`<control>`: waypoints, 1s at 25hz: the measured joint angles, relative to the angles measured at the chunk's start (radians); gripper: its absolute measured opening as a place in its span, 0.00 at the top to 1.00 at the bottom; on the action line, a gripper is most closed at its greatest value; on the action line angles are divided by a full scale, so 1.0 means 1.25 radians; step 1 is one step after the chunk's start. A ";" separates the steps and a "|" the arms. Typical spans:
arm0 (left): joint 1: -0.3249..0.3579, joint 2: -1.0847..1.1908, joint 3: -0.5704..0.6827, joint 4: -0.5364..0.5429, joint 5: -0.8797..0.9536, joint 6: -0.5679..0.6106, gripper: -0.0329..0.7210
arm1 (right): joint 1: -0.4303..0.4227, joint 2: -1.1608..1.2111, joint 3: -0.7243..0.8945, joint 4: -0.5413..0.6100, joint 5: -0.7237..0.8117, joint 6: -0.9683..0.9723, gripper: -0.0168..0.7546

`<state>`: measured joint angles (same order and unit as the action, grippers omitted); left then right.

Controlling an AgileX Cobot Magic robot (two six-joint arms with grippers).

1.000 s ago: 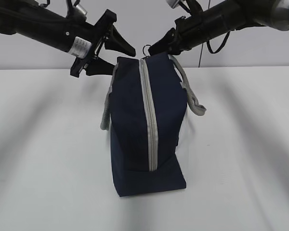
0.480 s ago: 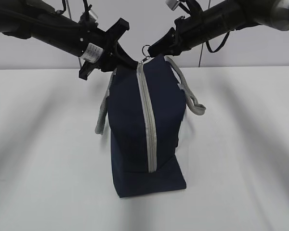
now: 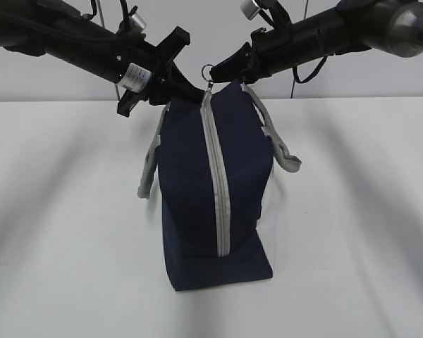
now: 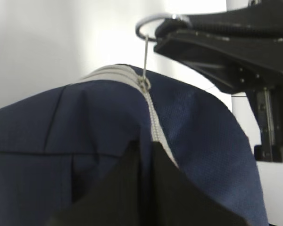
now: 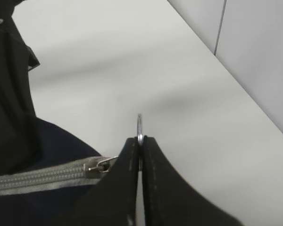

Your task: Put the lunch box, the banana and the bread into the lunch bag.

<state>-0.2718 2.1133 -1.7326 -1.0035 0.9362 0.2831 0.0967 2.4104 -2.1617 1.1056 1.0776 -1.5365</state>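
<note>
The lunch bag is standing upright on the white table, directly beneath both grippers, with its grey zipper running down the face nearest the exterior camera and closed along its whole visible length. Nothing of the bag's inside is showing, so its contents cannot be told. The right gripper is pinching the metal ring pull between its closed fingertips, with the zipper slider lying just below and to the left of those tips. The left gripper is pressing its fingers together on the navy fabric at the top of the bag, right beside the zipper tape, and across from it the right gripper is holding the ring above the bag's peak. One grey strap handle is hanging below the left gripper, and the other is drooping below the right
</note>
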 joint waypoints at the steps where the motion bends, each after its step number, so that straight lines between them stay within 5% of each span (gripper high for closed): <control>1: 0.000 0.000 0.000 0.000 0.003 0.002 0.94 | 0.000 0.000 0.000 0.005 -0.009 -0.001 1.00; 10: -0.002 -0.015 0.000 -0.029 0.014 0.052 0.94 | 0.000 0.008 0.000 0.001 -0.031 0.008 1.00; 25: -0.007 -0.051 0.005 -0.023 0.024 0.085 0.95 | -0.005 0.035 -0.006 -0.130 0.033 0.087 1.00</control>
<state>-0.2804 2.0499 -1.7266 -1.0316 0.9667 0.3887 0.0909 2.4545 -2.1690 0.9431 1.1192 -1.4282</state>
